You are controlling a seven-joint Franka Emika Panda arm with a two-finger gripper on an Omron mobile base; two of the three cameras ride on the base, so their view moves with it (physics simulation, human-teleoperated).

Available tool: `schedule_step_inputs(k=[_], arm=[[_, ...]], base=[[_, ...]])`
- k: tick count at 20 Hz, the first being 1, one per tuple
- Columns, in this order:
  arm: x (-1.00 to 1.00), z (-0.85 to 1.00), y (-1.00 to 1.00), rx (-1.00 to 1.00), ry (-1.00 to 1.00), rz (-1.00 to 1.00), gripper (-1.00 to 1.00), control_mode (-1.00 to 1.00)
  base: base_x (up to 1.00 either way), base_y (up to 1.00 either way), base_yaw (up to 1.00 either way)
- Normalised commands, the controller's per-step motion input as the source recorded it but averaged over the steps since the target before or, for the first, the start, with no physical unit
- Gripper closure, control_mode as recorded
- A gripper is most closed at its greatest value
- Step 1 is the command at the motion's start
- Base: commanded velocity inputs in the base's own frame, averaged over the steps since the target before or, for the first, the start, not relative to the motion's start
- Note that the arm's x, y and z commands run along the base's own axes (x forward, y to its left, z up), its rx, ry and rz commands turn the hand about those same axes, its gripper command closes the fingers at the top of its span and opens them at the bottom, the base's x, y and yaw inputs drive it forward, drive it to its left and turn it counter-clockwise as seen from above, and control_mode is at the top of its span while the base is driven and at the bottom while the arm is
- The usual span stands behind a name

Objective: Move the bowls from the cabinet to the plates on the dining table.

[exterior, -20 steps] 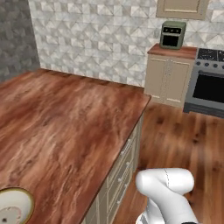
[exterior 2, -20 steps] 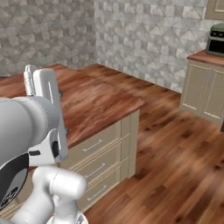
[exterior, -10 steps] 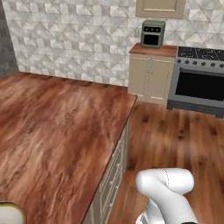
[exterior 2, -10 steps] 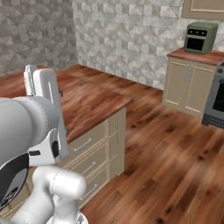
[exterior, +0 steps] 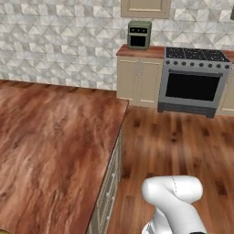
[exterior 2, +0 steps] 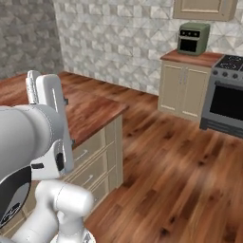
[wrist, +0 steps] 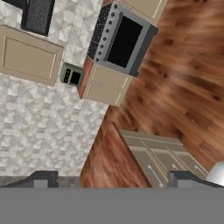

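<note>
Reddish-brown glossy wood grain covers the long dining table (exterior: 50,151), bare across its visible top, with beige drawer fronts (exterior 2: 92,163) beneath its edge. A tan-beige panelled wall cabinet (exterior: 145,7) hangs above a small olive-green toaster oven (exterior: 139,34) on a short wood counter (exterior 2: 194,58), beside a grey stove with a black door (exterior: 194,82). The two-finger gripper (wrist: 113,179) stands wide apart, holding nothing, pointing toward the table's corner.

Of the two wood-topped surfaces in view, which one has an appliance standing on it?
The short counter against the tiled wall, left of the stove: a green toaster oven stands on it. The long dining table shows bare wood.
</note>
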Motion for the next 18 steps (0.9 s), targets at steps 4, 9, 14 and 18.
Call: schedule_step_inputs(k=[4, 9, 14, 18], arm=[[0.0, 0.0, 0.0, 0.0, 0.0, 0.0, -1.0, 1.0], [0.0, 0.0, 0.0, 0.0, 0.0, 0.0, -1.0, 1.0], [0.0, 0.0, 0.0, 0.0, 0.0, 0.0, -1.0, 1.0], [0.0, 0.0, 0.0, 0.0, 0.0, 0.0, -1.0, 1.0]], base=[[0.0, 0.01, -0.25], [0.0, 0.01, -0.25], [0.0, 0.01, -0.25], [0.0, 0.01, -0.25]])
